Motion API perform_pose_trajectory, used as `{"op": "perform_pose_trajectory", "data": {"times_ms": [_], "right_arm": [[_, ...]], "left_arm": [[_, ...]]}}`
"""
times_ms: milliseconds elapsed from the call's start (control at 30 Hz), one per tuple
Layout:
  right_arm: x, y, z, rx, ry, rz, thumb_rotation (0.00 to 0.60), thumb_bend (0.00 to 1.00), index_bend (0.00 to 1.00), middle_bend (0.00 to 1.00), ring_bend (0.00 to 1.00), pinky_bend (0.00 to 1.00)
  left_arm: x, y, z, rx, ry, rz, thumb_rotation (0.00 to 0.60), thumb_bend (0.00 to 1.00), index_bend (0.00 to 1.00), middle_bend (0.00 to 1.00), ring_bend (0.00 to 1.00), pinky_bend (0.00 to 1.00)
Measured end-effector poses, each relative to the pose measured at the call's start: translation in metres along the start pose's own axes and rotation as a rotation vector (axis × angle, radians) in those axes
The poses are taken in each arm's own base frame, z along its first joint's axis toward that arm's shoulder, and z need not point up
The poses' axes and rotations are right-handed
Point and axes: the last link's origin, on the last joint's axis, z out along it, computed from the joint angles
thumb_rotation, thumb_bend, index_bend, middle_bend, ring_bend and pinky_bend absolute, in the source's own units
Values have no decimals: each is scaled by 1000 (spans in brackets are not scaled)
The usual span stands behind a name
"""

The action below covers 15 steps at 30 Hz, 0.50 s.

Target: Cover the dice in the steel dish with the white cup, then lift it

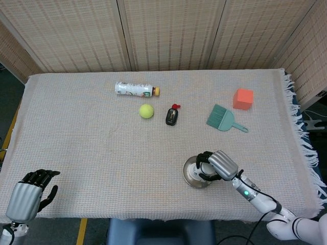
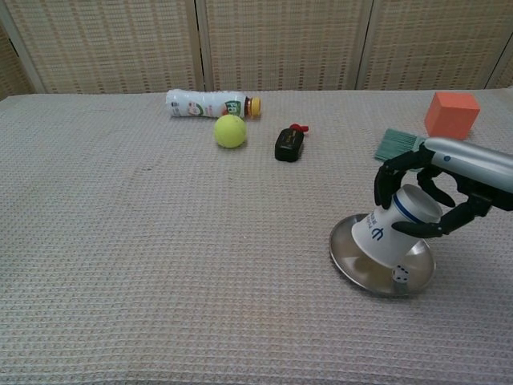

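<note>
My right hand (image 2: 425, 192) (image 1: 217, 164) grips the white cup (image 2: 393, 228) upside down and tilted, its rim low over the steel dish (image 2: 353, 261) (image 1: 190, 173). The white die (image 2: 400, 275) still shows in the dish, just beside the cup's rim at the near right. In the head view the hand hides the die and part of the cup. My left hand (image 1: 28, 194) hovers at the table's near left corner, fingers curled, holding nothing.
A plastic bottle (image 2: 208, 103), a yellow-green ball (image 2: 230, 131), a black-and-red small object (image 2: 289, 143), a teal brush (image 2: 397, 145) and an orange cube (image 2: 451, 114) lie along the far half of the cloth-covered table (image 2: 160, 265).
</note>
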Motion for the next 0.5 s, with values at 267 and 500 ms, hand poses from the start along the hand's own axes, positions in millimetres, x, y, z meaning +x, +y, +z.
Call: {"op": "perform_pose_trajectory", "data": {"times_ms": [267,500], "right_arm": [[-1,-3,2,3,-13,-3,600,239,705,572,492,794],[-5,-4,6,-1,-32,-3,600,238,705,572,492,795]], "left_arm": [[0,0,0,0,-1,-2,600,396,347,409,347,465],[0,0,0,0,-2,-5,600,397,347,409,347,465]]}}
